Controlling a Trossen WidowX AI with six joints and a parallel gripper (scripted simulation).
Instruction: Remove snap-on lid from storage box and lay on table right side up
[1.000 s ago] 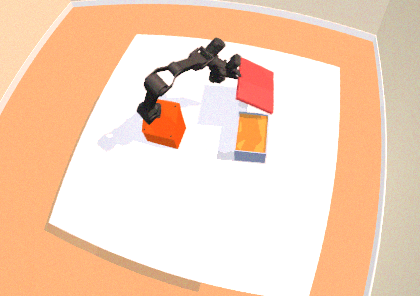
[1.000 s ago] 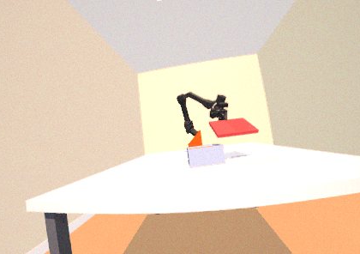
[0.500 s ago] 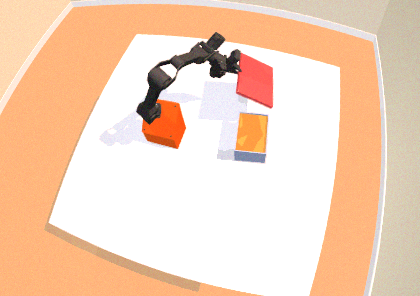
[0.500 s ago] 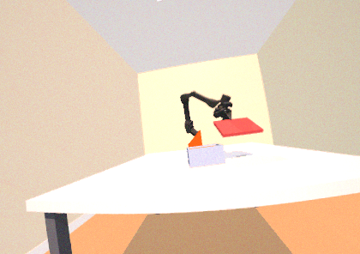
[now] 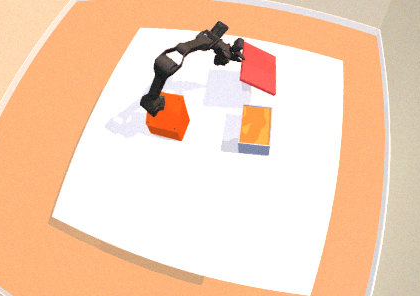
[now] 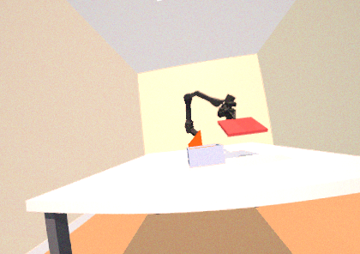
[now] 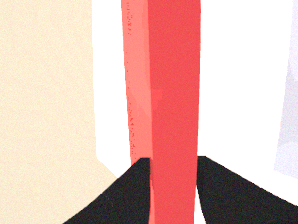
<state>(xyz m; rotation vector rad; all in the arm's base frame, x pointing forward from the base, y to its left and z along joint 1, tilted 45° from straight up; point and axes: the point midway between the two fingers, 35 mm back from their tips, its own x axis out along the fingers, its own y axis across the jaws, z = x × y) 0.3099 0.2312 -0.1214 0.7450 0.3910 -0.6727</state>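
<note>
The red lid [image 5: 259, 69] [image 6: 243, 126] [image 7: 175, 75] is in the air above the table, clear of the box and off beyond its far end in the top view. It looks roughly level, a little tilted. My gripper [image 5: 242, 57] [image 7: 172, 166] is shut on one edge of the lid; both dark fingertips press against it in the wrist view. The storage box [image 5: 254, 149] [image 6: 206, 156] stands upright on the table [image 5: 199, 200] [image 6: 192, 189], open at the top, with blue-grey walls and an orange inside. The lid's underside is hidden.
An orange-red block [image 5: 169, 116] [image 6: 196, 140] is by the arm's base, left of the box in the top view. The lid's shadow falls on the white table between block and box. The table's far edge lies beyond the lid.
</note>
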